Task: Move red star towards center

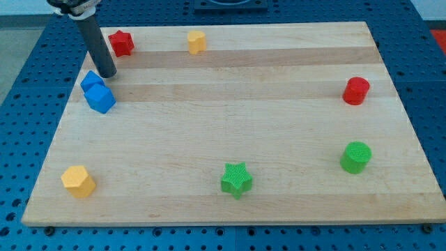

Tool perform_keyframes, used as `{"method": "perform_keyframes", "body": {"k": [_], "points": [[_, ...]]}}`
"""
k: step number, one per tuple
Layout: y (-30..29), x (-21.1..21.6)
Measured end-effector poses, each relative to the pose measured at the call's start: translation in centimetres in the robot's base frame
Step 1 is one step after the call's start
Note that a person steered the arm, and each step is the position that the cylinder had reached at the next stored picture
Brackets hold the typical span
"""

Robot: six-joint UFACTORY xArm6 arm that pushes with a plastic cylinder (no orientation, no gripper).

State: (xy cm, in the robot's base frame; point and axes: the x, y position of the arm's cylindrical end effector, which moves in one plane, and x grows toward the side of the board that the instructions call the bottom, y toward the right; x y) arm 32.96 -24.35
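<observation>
Camera view: the rod's tip (106,73) sits low and left of the red star (122,43).
The star rests in the upper left of the tabletop (230,118). The tip has no fingers; it nearly touches two blue blocks (97,91), so it must get behind the star to push it down-right.

Pale wooden bench (230,77) on a blue perforated surface.

The bench top is light wood made of long planks running from the view's left to the view's right, with slightly darker strips between them. Around it on every side lies a blue surface (21,132) dotted with a regular grid of small holes. At the view's top edge sits a dark shape (230,5), possibly a mount or frame, too cropped to identify. Lighting is even and soft.
</observation>
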Motion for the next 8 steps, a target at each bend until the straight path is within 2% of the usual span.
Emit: {"method": "perform_keyframes", "body": {"k": [1,3,4,7,8], "points": [[-1.3,-2.1],[-1.7,-11.0],[0.2,-9.9],[7.1,3.6],[7.0,3.5]]}}
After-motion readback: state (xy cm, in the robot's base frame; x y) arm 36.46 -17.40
